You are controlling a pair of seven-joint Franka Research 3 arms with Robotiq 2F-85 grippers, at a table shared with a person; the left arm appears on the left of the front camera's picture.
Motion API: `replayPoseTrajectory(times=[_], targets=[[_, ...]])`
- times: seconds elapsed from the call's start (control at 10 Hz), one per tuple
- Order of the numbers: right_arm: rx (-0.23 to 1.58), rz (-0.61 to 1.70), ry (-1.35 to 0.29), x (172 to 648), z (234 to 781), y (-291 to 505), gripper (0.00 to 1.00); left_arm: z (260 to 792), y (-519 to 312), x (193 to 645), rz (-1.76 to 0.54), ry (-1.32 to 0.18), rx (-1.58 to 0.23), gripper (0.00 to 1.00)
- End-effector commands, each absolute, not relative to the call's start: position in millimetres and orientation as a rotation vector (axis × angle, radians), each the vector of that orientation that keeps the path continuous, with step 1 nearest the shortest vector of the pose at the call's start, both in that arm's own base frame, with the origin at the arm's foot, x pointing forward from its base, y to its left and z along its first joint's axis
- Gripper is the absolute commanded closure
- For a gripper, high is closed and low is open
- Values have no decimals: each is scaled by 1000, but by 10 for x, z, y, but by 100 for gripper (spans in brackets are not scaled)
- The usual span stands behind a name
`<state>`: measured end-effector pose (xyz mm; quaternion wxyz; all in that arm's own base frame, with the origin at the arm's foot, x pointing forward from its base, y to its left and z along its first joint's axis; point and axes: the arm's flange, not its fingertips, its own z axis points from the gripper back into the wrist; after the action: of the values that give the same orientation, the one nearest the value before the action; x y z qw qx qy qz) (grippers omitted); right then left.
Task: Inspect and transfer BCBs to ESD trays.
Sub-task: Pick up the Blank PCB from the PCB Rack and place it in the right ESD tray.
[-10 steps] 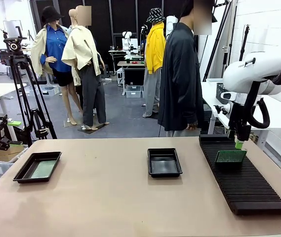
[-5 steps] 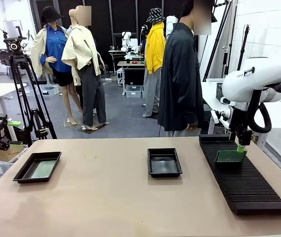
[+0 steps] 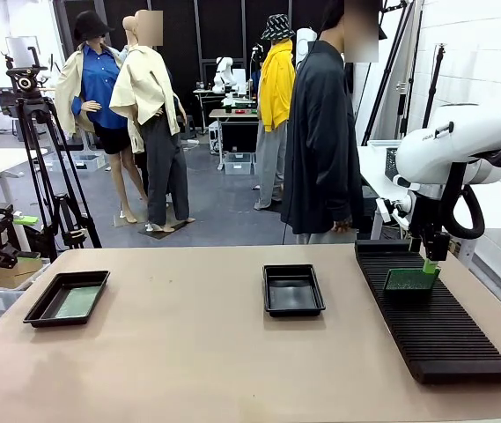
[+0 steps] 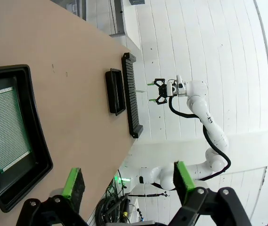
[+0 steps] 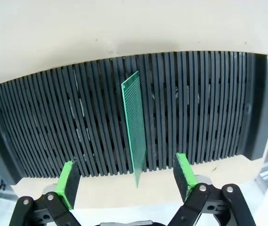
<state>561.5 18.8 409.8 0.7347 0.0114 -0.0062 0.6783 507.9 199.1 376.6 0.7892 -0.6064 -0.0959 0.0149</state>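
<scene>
Frontally: two trays are sitting, left tray point(image 3: 56, 322) holding one BCB point(image 3: 78, 302) flat, middle tray point(image 3: 294, 312) nearer rack point(image 3: 444, 335).
Left wrist: left gripper point(image 4: 126, 169) is gaping wide.
Right wrist: right gripper point(image 5: 123, 162) is hanging wide open over second BCB point(image 5: 134, 125), standing edgewise, long axis following slots.

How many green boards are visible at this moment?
2. The flat board lies in the left tray; the upright board stands in the rack, below the open right hand. The middle tray looks empty.

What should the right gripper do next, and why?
Probably lower the right gripper a little and close on the board. Its jaws stand open on either side of the board, which stands on edge in the rack and is not yet gripped.
</scene>
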Motion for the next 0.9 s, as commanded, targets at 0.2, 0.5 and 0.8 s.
replayPoseTrajectory(times=[0.2,0.5,0.8], targets=[[30,1488,-18,5620,4115,193,0,3786,1975,5061,42,-224,-1306,0],[25,1491,-14,5615,4098,188,0,3786,1975,5061,42,-224,-1306,0],[-38,1503,31,5679,4051,152,0,3786,1975,5061,42,-224,-1306,0]])
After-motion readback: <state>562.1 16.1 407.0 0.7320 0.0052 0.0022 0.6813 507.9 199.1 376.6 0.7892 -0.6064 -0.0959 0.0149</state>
